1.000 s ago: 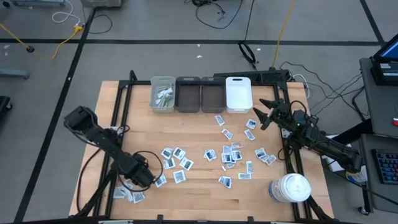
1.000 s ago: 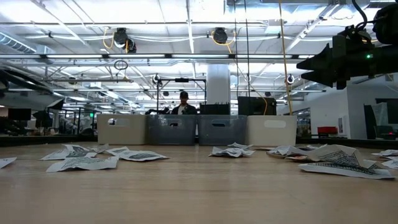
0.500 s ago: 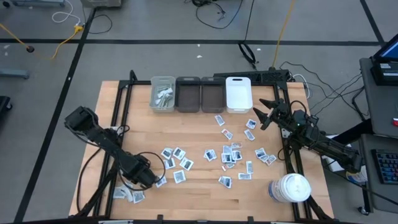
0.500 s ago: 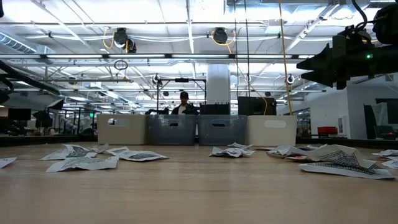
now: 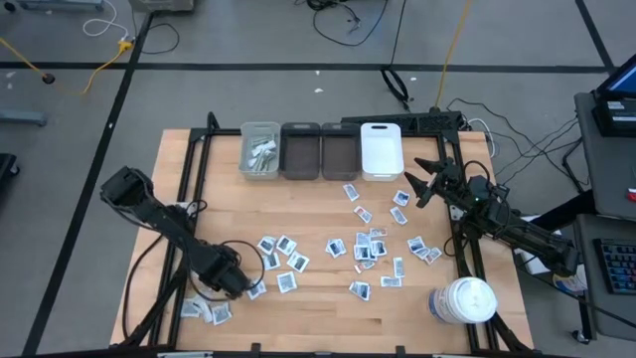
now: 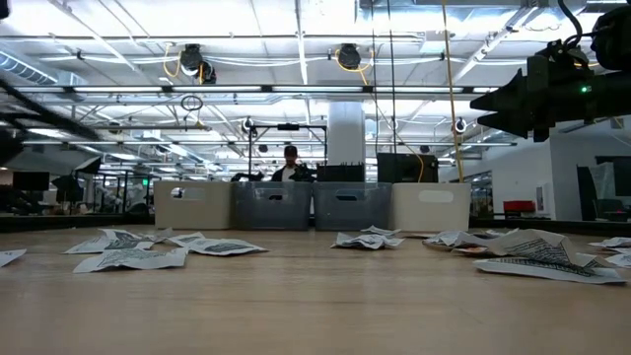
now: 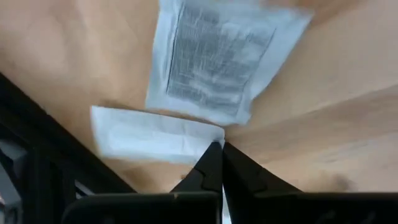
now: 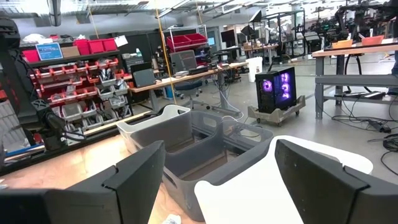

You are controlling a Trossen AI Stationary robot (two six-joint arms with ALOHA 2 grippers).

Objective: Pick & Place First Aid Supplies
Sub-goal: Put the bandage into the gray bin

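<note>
The left gripper (image 7: 216,148) has pinched shut on the corner of a pale wrapped strip (image 7: 149,134), whose long axis runs sideways from the fingertips, just beside a printed sachet (image 7: 217,62); the right gripper (image 5: 425,183) waits open near the white bin (image 5: 380,151).

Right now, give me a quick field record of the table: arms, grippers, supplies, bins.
left gripper: low at the near left of the table, fingers shut, tips meeting at the corner of a long pale strip; whether it is pinched cannot be told
right gripper: raised at the far right beside the white bin, open, holding nothing
sachets: many, scattered flat across the middle and right of the table
bins: four in a row at the far edge; the leftmost bin already has supplies inside
jar: white, near right corner
</note>
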